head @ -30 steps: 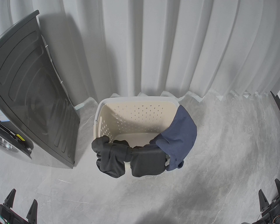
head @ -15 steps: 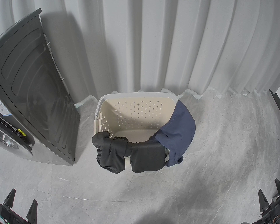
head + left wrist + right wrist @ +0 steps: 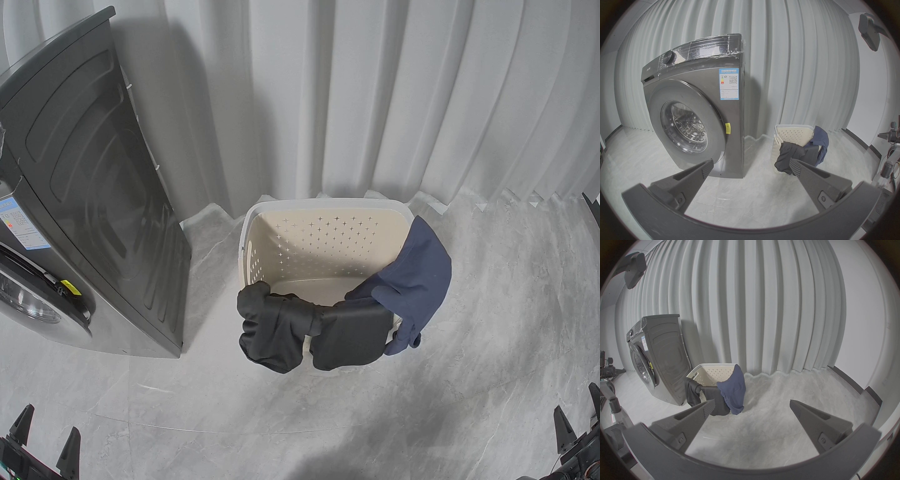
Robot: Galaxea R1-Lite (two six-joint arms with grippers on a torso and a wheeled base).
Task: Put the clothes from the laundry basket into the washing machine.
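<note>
Setting: pale grey marbled floor [image 3: 494,350], backed by a white pleated curtain [image 3: 375,94] that reached down to it.

Item 1, laundry basket [image 3: 325,204]: cream plastic with perforated walls. It stood upright on the floor, its far side close to the curtain.

Item 2, black garment [image 3: 275,328]: lay draped over the basket's near rim, bunched at the corner on the robot's left, with much of it hanging outside.

Item 3, blue garment [image 3: 417,275]: lay draped over the basket's rim on the robot's right, its lower end touching the black garment.

Item 4, washing machine [image 3: 94,187]: dark grey front loader that stood to the robot's left of the basket, a strip of floor between them. It had a round glass door [image 3: 684,126], a printed label [image 3: 728,83] at the upper front corner and a small yellow tag [image 3: 727,128] by the door's edge. Neither garment was in it.

Item 5, left end effector [image 3: 49,422]: sat low at the near left with its fingers spread wide and nothing between them, well apart from the basket.

Item 6, right end effector [image 3: 576,400]: sat low at the near right with its fingers likewise spread and holding nothing, well apart from the basket.
</note>
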